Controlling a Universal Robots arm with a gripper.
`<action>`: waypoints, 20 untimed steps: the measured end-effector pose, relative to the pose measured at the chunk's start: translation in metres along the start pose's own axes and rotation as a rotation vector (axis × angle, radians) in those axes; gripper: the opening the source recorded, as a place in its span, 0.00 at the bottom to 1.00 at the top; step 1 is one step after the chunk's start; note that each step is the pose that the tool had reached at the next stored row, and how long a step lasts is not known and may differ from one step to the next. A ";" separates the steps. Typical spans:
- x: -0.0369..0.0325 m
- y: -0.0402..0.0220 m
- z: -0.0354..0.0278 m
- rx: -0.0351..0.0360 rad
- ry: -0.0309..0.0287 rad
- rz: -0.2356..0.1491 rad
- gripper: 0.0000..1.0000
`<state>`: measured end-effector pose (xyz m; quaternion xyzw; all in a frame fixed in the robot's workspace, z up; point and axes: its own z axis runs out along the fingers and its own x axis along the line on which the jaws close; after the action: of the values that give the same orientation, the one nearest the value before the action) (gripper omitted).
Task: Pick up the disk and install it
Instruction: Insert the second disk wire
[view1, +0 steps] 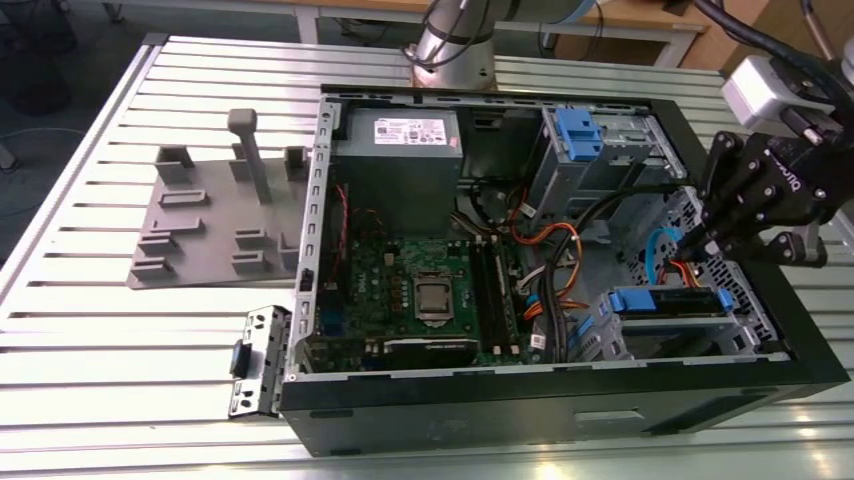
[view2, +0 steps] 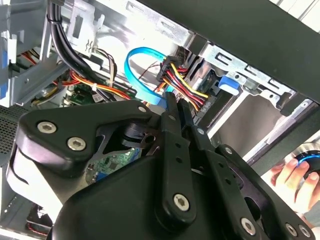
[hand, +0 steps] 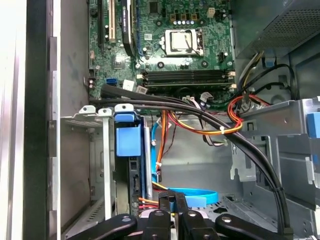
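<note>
Exterior view: the disk (view1: 671, 303) sat seated in its bay; the gripper (view1: 697, 243) hovered above it, jaws closed on a cable.

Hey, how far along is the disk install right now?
Done, apparently: the disk sits in the lower drive cage, blue frame showing. In hand: a cable, most likely; the gripper is shut on it, tips by the coloured cables at the disk's end. Left: I cannot tell whether it is fully seated.

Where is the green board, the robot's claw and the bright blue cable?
green board (view1: 414, 275), exterior view, its middle.
claw (hand: 172, 200), first wrist view, between its fingertips.
bright blue cable (view2: 134, 62), second wrist view, its curved loop.
</note>
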<state>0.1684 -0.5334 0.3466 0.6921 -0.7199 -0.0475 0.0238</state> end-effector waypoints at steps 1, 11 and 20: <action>0.0018 0.0007 0.0001 0.0000 0.0001 0.000 0.16; 0.0171 0.0084 0.0025 -0.0008 0.0010 -0.022 0.16; 0.0249 0.0082 0.0041 -0.0025 0.0064 -0.076 0.16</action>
<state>0.1588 -0.5578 0.3425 0.7191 -0.6928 -0.0471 0.0251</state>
